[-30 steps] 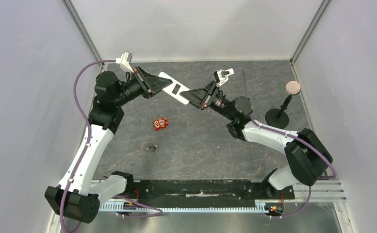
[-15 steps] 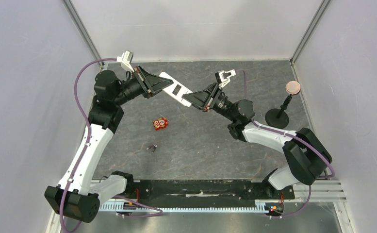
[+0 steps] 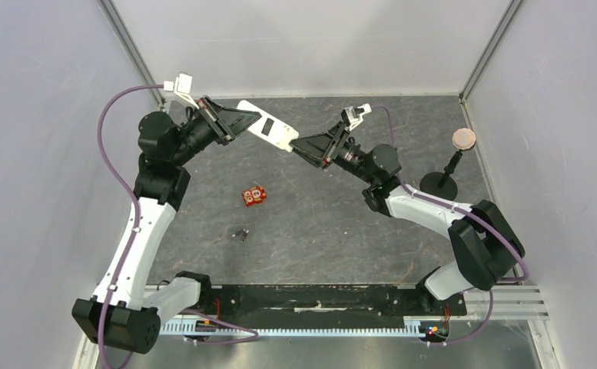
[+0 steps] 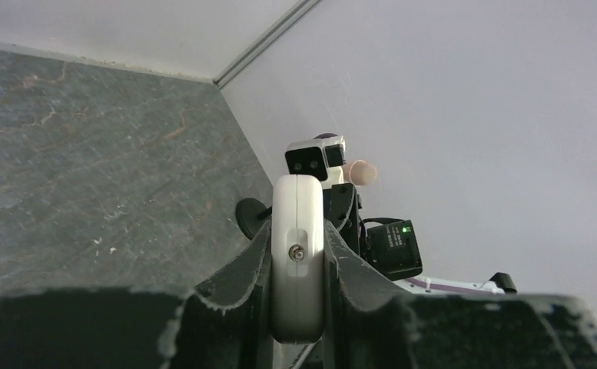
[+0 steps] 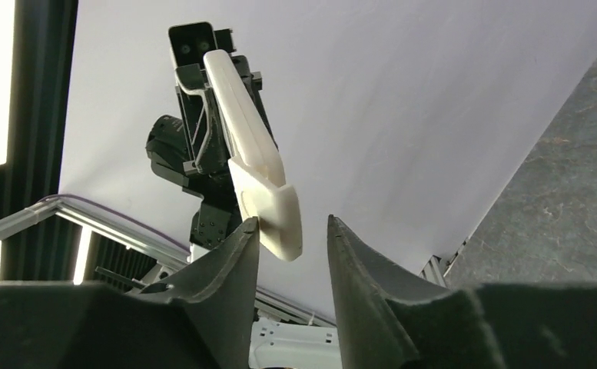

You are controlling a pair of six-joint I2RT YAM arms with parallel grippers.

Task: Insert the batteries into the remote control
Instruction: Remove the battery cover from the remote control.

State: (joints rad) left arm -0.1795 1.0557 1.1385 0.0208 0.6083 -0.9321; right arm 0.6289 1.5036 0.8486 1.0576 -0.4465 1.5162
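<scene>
The white remote control [image 3: 265, 127] is held in the air over the back of the table, plain back with its dark slot up. My left gripper [image 3: 239, 121] is shut on its left end; in the left wrist view the remote [image 4: 297, 223] sits edge-on, clamped between both fingers, at my left gripper [image 4: 297, 257]. My right gripper [image 3: 298, 146] is at the remote's right end. In the right wrist view its jaws stand apart around that end [image 5: 276, 211], which lies close to the left finger [image 5: 237, 254]; the right gripper [image 5: 291, 231] is open.
A small red piece with round parts [image 3: 253, 196] lies on the grey mat [image 3: 318, 231]. A tiny dark item [image 3: 240, 233] lies nearer the arms. A black stand with a round disc [image 3: 463, 138] stands at the right. Enclosure walls are close behind.
My left arm has swung the remote up and to the back left. My right gripper has followed it and stays at the remote's right end.
</scene>
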